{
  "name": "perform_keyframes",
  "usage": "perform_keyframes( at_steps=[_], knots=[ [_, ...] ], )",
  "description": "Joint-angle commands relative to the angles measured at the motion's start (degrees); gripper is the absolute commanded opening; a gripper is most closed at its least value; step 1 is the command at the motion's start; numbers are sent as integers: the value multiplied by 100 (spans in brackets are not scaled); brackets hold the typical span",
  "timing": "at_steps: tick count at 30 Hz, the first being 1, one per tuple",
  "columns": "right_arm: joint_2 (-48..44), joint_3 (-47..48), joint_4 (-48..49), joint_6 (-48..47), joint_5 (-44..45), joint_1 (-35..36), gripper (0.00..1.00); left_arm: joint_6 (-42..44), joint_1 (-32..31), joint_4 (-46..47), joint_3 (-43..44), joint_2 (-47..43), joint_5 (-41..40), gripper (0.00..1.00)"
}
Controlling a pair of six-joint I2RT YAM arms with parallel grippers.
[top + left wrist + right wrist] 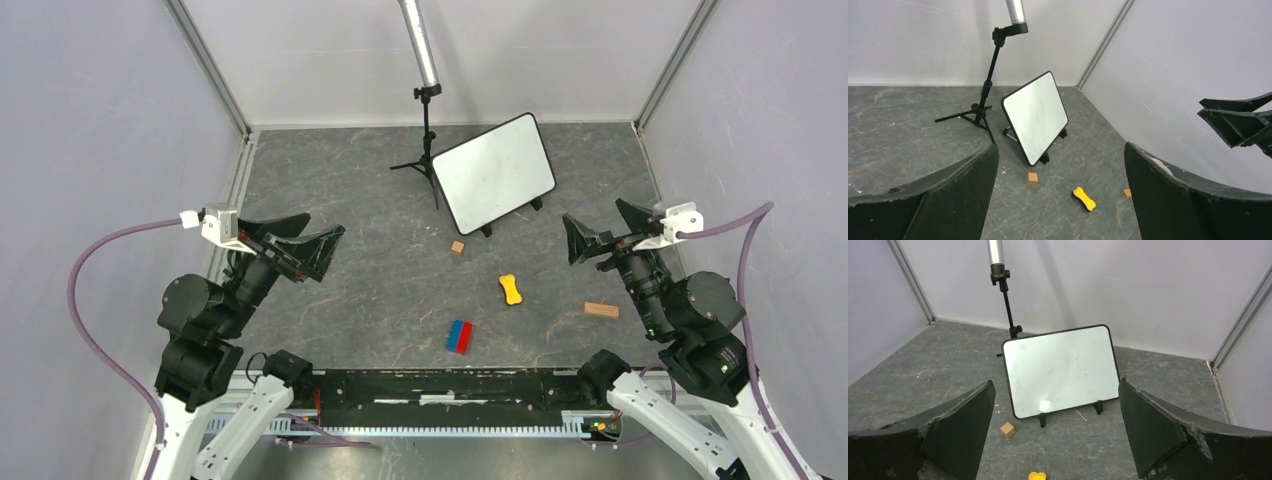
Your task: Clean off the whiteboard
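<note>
The whiteboard point(495, 172) stands tilted on small black feet at the back of the floor. Its face is white with only faint specks. It also shows in the left wrist view point(1035, 115) and the right wrist view point(1060, 370). A yellow bone-shaped eraser point(511, 289) lies flat in front of it, apart from both grippers, and shows again in the left wrist view point(1083, 198). My left gripper point(320, 238) is open and empty, raised at the left. My right gripper point(592, 217) is open and empty, raised at the right and facing the board.
A black tripod light stand point(428, 130) stands just left of the board. A small wooden cube point(457, 247) sits near the board's front corner. A flat wooden block point(601, 310) and a red-and-blue block point(459, 336) lie nearer the arms. Walls enclose three sides.
</note>
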Motion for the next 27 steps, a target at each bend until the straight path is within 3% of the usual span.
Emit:
perform_keyframes(
  at_steps=[1,27],
  knots=[
    [-159,-138,259,-198,249,30,98,336,-17,-335,339,-49,-55,100],
    [-881,-659,712,-318,548,29,98,381,-15,-409,709,144,204,100]
  ],
)
